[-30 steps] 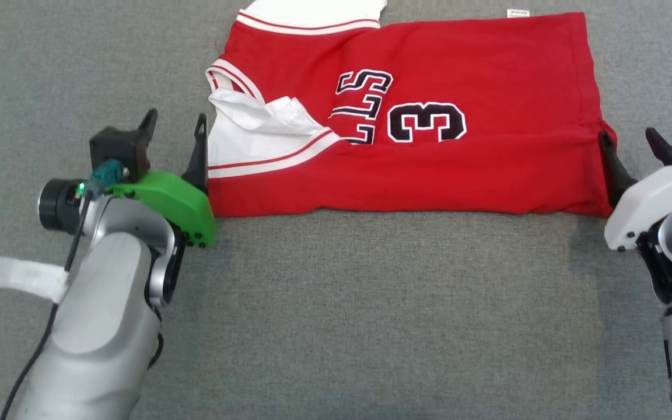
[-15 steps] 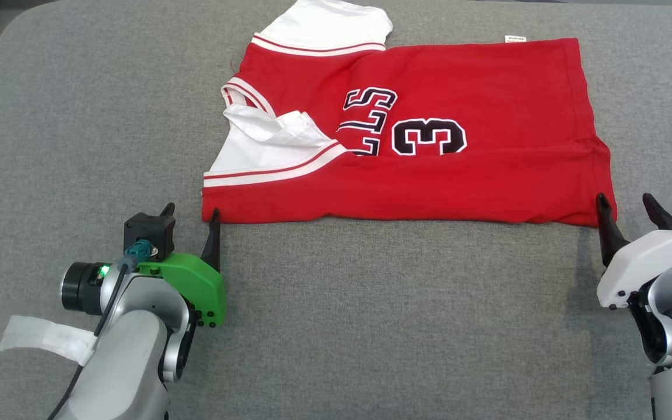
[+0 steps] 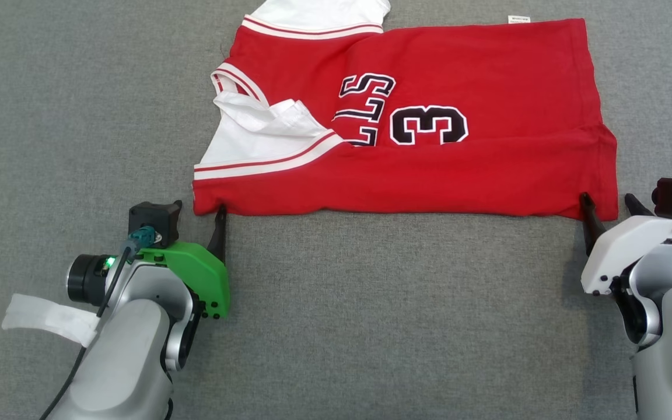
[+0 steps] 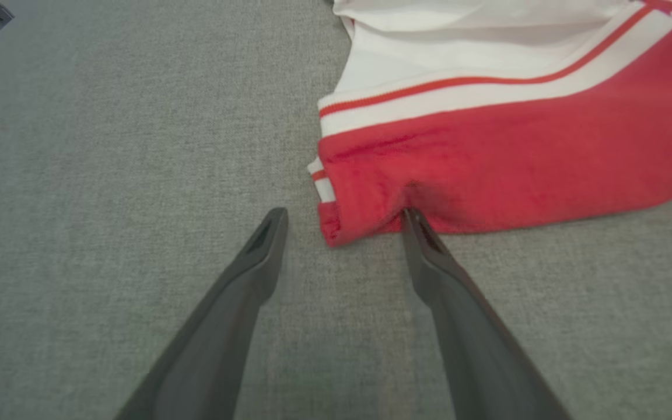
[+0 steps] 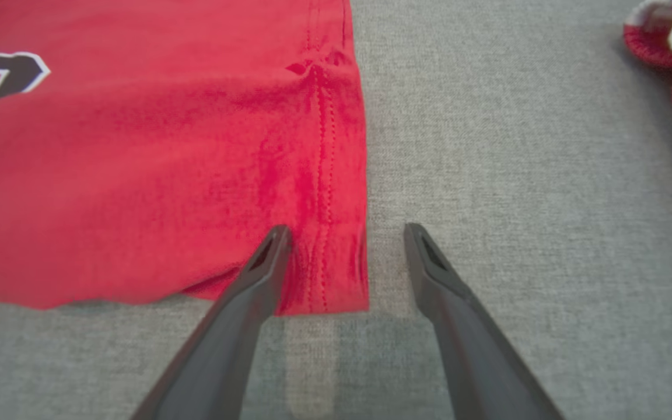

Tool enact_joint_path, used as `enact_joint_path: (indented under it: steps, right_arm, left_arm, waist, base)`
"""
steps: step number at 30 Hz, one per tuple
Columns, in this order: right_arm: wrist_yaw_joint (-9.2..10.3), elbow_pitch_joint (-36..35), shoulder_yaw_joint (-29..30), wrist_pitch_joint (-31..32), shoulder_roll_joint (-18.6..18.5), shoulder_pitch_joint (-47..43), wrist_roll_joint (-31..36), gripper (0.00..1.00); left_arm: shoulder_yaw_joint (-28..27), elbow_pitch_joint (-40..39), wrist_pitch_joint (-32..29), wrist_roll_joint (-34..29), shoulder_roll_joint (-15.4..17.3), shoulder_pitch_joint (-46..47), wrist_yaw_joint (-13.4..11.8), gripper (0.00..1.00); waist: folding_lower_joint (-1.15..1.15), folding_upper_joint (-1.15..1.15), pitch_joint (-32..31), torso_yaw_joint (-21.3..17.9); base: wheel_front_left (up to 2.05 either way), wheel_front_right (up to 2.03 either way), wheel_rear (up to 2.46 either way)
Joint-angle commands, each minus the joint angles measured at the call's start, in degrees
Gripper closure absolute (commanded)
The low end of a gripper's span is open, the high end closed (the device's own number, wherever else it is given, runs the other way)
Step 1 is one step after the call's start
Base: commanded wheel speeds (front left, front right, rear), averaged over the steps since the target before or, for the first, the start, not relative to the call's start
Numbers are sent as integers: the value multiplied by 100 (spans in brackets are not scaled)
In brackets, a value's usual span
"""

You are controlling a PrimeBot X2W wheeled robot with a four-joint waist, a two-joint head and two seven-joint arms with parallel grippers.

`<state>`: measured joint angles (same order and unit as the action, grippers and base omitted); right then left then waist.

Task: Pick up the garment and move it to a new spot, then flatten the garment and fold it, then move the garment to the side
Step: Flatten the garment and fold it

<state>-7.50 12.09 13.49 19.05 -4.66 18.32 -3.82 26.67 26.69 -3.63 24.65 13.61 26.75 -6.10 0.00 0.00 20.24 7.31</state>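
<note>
Within the last 1 s, both arms have drawn back along the garment, from beside its side edges to its 2 near corners. The left pincer is wide open and holds nothing. The near-left corner lies between its fingers, with the hem touching the right finger. The right pincer is equally open and empty, and straddles the near-right corner. The garment lies spread on the tabletop ahead of both pincers. Judgement: both corner grasps for the fold are set up, and neither has closed yet.
</note>
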Motion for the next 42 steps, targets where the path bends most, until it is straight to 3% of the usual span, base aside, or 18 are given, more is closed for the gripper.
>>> enact_joint_path:
  steps: [1, 7, 8, 9, 11, 28, 42]
  right_arm:
    - [3, 64, -28, -23, 14, 63, 8, 0]
    - [3, 284, -131, 91, 36, 137, 50, 0]
    - [1, 319, -160, 123, 39, 134, 42, 0]
    - [1, 347, -168, 137, 42, 141, 24, 21]
    - [1, 389, -192, 185, 39, 153, 5, 100]
    - [7, -141, -227, 554, -9, -466, -441, 100]
    - [7, -1271, -265, 1234, -105, -1752, -861, 100]
  left_arm:
    - [-23, 21, 15, 16, 6, 114, 12, 0]
    - [27, 84, -136, 89, 20, 220, 87, 0]
    - [55, 90, -163, 88, 26, 221, 119, 80]
    - [76, 98, -182, 102, 22, 213, 148, 100]
    - [98, 118, -225, 125, 16, 209, 182, 100]
    - [160, 181, -272, 325, 215, -223, 327, 100]
    - [225, -1036, -741, 472, 673, -1696, -139, 100]
  waist:
    - [0, 0, 35, 3]
    - [0, 0, 113, -17]
    - [0, 0, 122, -20]
    - [0, 0, 131, -23]
    - [0, 0, 146, -23]
    - [0, 0, -425, -65]
    - [0, 0, -1279, -190]
  base:
    - [0, 0, 0]
    - [0, 0, 0]
    - [0, 0, 0]
    - [0, 0, 0]
    - [0, 0, 0]
    - [0, 0, 0]
    - [0, 0, 0]
